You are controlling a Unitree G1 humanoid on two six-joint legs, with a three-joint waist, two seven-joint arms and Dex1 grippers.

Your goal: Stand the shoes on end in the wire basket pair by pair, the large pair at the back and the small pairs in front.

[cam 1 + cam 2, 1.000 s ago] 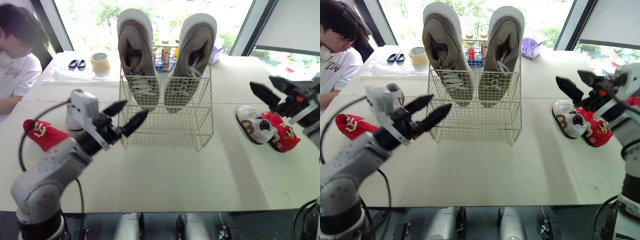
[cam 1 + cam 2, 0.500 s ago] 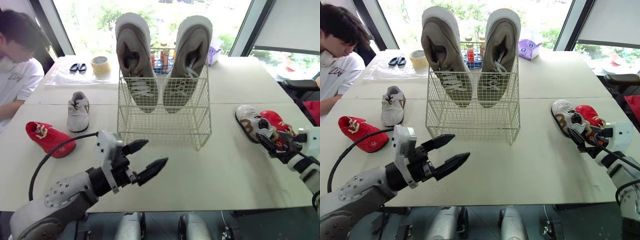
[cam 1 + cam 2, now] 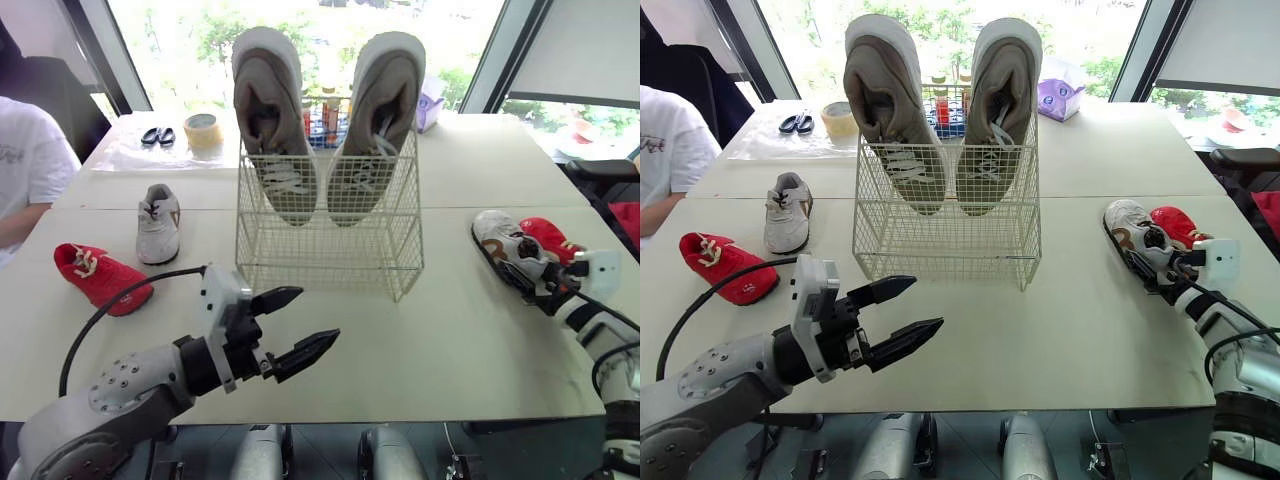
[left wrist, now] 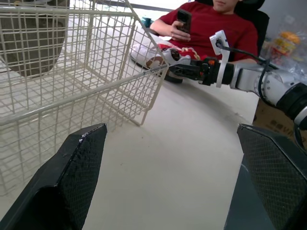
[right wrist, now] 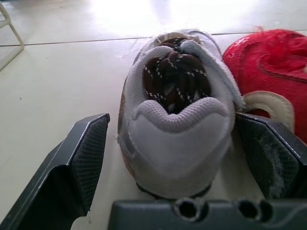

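Observation:
The wire basket [image 3: 325, 245] stands mid-table with the large beige pair [image 3: 275, 120] upright at its back. A small grey shoe [image 3: 158, 222] and a small red shoe [image 3: 100, 278] lie to its left. At the right lie a small white shoe [image 3: 505, 245] and a red shoe [image 3: 545, 238] side by side. My right gripper [image 5: 170, 120] is open at the white shoe's [image 5: 175, 124] heel, one finger on each side of it. My left gripper [image 3: 318, 316] is open and holds nothing, well above the table in front of the basket.
A tape roll [image 3: 203, 128], scissors [image 3: 152, 134], bottles and a purple box [image 3: 1060, 98] sit at the table's far side. A person in white [image 3: 30, 160] sits at the left edge. A person in red [image 4: 206, 24] sits beyond the right end.
My right gripper came down from the air to the white shoe's heel. My left gripper moved across and a little lower, still well above the table. The person at left leaned back.

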